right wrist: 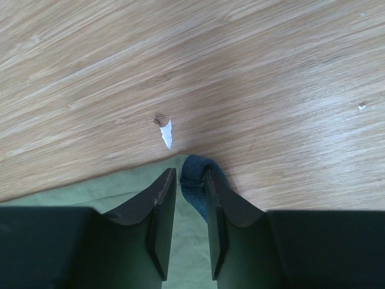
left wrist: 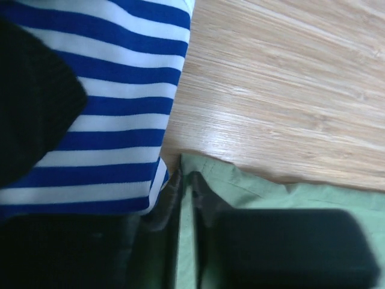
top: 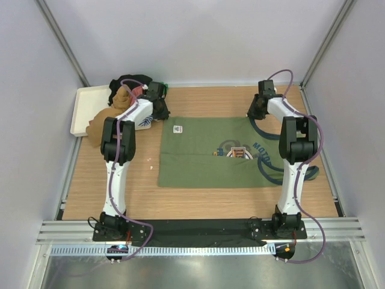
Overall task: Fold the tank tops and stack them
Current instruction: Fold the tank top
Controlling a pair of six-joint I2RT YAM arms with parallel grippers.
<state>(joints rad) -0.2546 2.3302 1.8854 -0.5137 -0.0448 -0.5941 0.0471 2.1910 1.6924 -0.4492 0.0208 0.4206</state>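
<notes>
Flat on bench (top: 135, 180): olive tank top (top: 204, 153). Left jaws nearly closed, pinching its green hem fold between tips; blue-white striped top (left wrist: 120, 90) just left of them. Right jaws narrow, navy strap trim (right wrist: 194, 174) between tips, gripped or not unclear.

The left arm (top: 117, 144) and right arm (top: 298, 144) both stretch forward from their bases at the near edge, elbows raised and wrists bent down. The left end effector (top: 160, 109) sits low, with only a thin slit between its jaws. The right end effector (top: 257, 109) is low too, jaws narrowly apart. The left is gripping; I cannot tell whether the right is.
</notes>
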